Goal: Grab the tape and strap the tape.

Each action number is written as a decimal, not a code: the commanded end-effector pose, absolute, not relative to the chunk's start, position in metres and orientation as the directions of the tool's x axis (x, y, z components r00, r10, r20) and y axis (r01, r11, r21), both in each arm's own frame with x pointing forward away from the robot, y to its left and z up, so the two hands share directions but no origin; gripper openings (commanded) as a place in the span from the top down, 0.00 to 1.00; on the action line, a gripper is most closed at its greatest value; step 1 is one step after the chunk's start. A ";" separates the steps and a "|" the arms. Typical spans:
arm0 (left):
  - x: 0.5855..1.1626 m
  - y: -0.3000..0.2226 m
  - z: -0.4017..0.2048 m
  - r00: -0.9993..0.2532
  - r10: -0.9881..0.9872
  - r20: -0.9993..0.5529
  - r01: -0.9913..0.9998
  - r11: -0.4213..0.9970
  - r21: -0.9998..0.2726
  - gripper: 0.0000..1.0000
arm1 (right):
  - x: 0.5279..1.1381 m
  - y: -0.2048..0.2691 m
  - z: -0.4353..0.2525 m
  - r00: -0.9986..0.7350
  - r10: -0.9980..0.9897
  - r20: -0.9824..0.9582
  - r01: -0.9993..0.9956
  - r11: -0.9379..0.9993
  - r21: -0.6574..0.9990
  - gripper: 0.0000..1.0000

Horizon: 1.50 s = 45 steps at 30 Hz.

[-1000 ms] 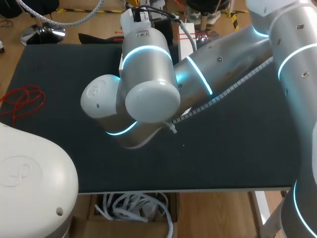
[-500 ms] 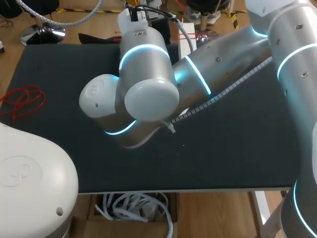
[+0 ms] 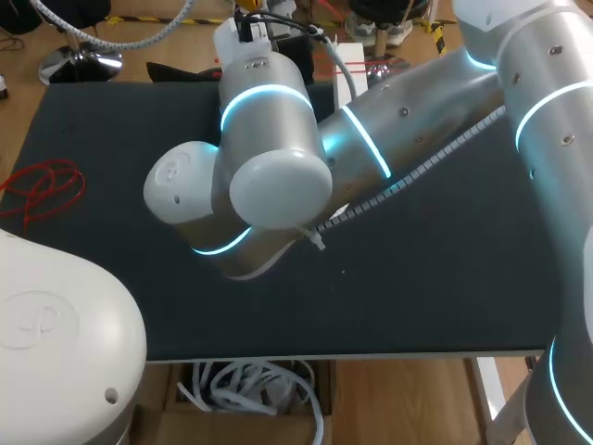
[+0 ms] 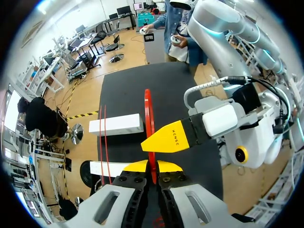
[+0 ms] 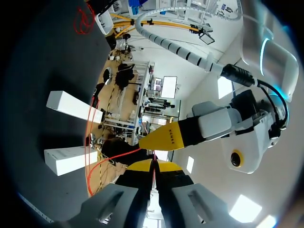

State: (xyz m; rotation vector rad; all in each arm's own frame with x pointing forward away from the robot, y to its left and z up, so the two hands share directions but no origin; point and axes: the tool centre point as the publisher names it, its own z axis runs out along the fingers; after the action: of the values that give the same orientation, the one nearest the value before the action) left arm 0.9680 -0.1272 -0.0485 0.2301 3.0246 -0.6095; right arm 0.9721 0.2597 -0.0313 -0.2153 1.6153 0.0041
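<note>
Head view: our right arm (image 3: 408, 111) sprawls across the table (image 3: 445, 278), hiding both grippers. Left wrist: our left gripper (image 4: 151, 167) pinches the red tape (image 4: 147, 114), which runs ahead over the table. Right wrist: our right gripper (image 5: 153, 166) is clamped on it too.

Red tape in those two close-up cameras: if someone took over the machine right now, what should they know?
Left end effector: shut on the red tape.
Right end effector: shut on the tape too, close beside the left one.
Tape leads ahead toward two white blocks; thin red lines cross both.
Done: tape grabbed by both.
To do: the strapping; its progress I cannot tell.
</note>
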 end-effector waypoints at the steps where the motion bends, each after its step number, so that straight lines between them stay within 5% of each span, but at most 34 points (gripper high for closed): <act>1: 0.968 -0.128 -0.048 -0.988 0.136 -0.076 0.155 0.912 -0.380 1.00 | 0.973 0.264 -0.030 -0.043 -0.140 -0.989 -0.140 0.981 -0.133 1.00; 24: 0.968 -0.128 -0.048 -0.988 0.136 -0.076 0.155 0.912 -0.380 1.00 | 0.963 0.264 -0.024 -0.032 -0.144 -0.989 -0.135 0.981 -0.139 1.00; 28: 0.968 -0.128 -0.048 -0.988 0.136 -0.076 0.155 0.912 -0.380 1.00 | 0.956 0.262 -0.021 -0.033 -0.139 -0.990 -0.137 0.982 -0.133 0.82; 32: 0.968 -0.128 -0.048 -0.988 0.136 -0.076 0.155 0.912 -0.380 1.00 | 0.951 0.260 -0.020 -0.035 -0.131 -0.991 -0.136 0.983 -0.125 0.76; 37: 0.968 -0.128 -0.048 -0.988 0.136 -0.076 0.155 0.912 -0.380 1.00 | 0.944 0.258 -0.017 -0.035 -0.116 -0.993 -0.140 0.984 -0.110 0.83; 45: 0.968 -0.128 -0.048 -0.988 0.136 -0.076 0.155 0.912 -0.380 1.00 | 0.927 0.246 -0.008 -0.035 -0.085 -0.996 -0.143 0.987 -0.079 0.77</act>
State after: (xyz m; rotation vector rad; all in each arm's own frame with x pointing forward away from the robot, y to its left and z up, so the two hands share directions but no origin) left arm 0.9679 -0.1281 -0.0480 0.2313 3.0239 -0.6104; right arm 0.9327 0.2529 -0.0139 -0.1690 1.5964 0.0381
